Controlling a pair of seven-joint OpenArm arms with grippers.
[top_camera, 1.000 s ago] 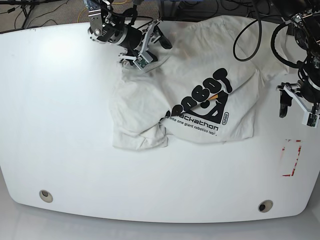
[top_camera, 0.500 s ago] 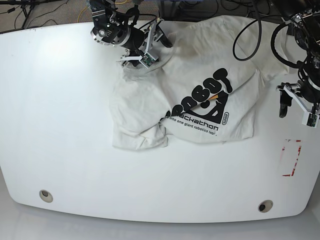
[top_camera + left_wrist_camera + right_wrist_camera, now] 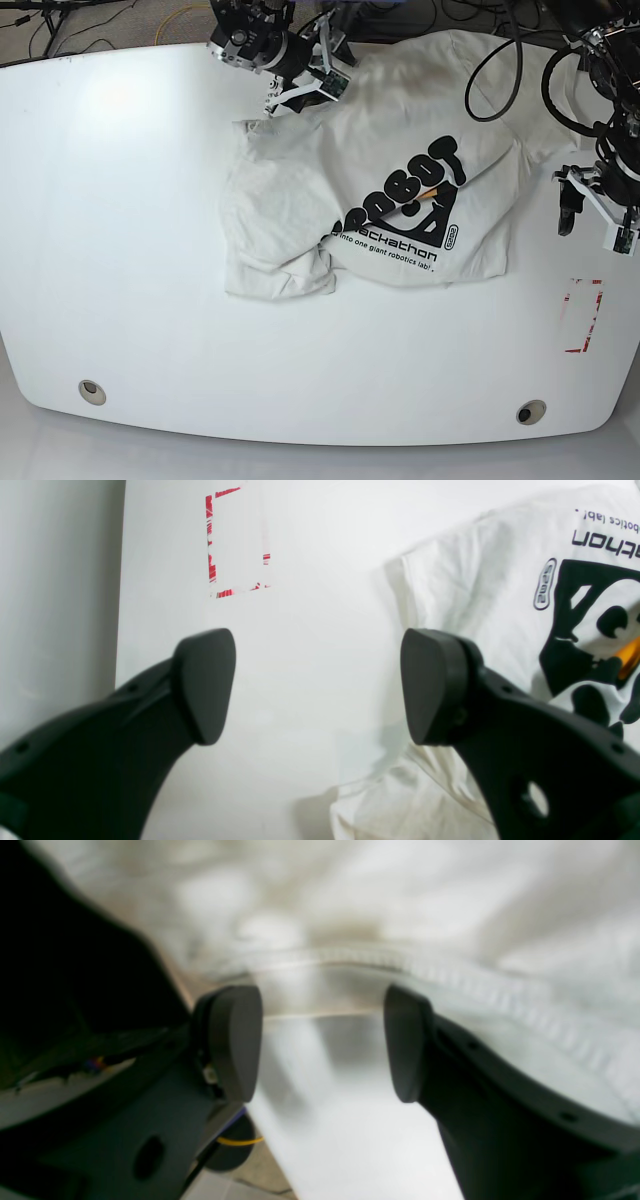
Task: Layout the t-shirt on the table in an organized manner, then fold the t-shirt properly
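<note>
Right gripper (image 3: pixel 322 1042) is shown with pads parted, empty, the t-shirt (image 3: pixel 400 190) collar seam lying just beyond, apparently untouched. Left gripper (image 3: pixel 317 685), likewise spread, is held beside the crumpled garment's edge on the table (image 3: pixel 130 250).

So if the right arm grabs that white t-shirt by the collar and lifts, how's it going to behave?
Probably floppy: the t-shirt already lies crumpled, with a bunched fold at its near corner. Likely light, so it may drag across the smooth table rather than spread. The ribbed collar looks thicker, probably a firmer hold for the open right end effector.
</note>
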